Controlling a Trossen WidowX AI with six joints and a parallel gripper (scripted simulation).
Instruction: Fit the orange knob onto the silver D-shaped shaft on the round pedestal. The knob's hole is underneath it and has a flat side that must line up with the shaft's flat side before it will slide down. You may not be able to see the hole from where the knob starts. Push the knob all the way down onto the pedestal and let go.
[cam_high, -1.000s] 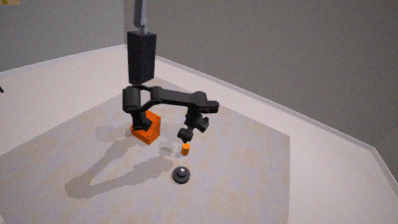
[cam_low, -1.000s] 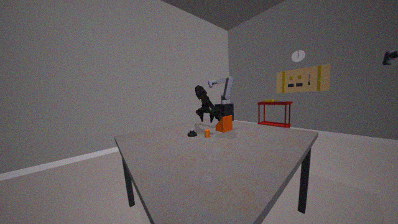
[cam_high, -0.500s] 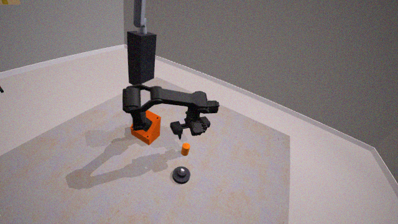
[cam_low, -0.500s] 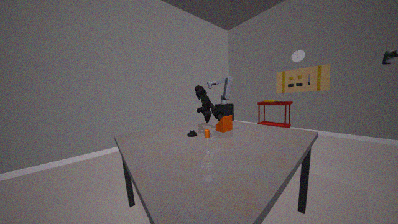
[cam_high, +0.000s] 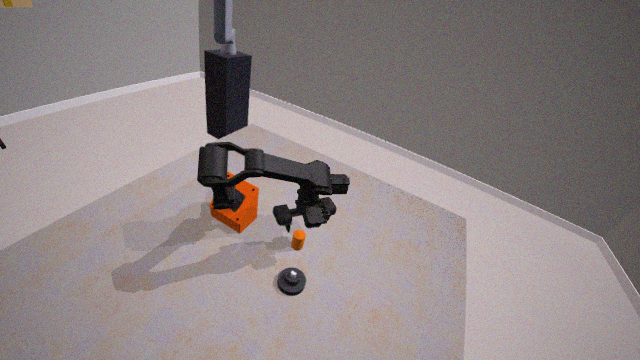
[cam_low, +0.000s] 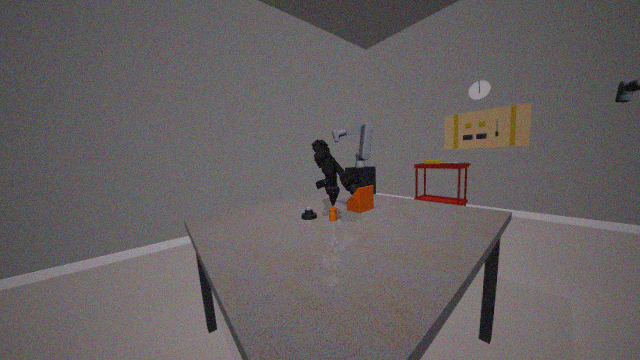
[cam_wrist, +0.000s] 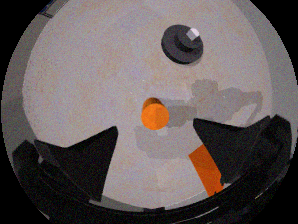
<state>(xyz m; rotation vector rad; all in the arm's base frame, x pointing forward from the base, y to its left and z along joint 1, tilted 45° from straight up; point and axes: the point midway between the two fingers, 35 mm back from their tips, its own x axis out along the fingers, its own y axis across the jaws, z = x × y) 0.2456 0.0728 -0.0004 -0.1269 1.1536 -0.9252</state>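
Task barely begun: orange knob (cam_high: 298, 240) stands untouched at frame centre, apart from the pedestal (cam_high: 291, 281) and silver shaft (cam_high: 292, 274) below, gripper (cam_high: 300, 216) spread wide, empty, above it

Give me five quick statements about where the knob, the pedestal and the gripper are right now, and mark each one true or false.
1. The orange knob stands on the table, apart from the round pedestal. True.
2. The gripper is shut on the knob. False: its fingers stand wide open with nothing between them, above the knob.
3. The silver D-shaped shaft is bare. True.
4. The knob lies between the arm's orange base and the pedestal. True.
5. The pedestal is out of the wrist view. False: it shows there, beyond the knob.
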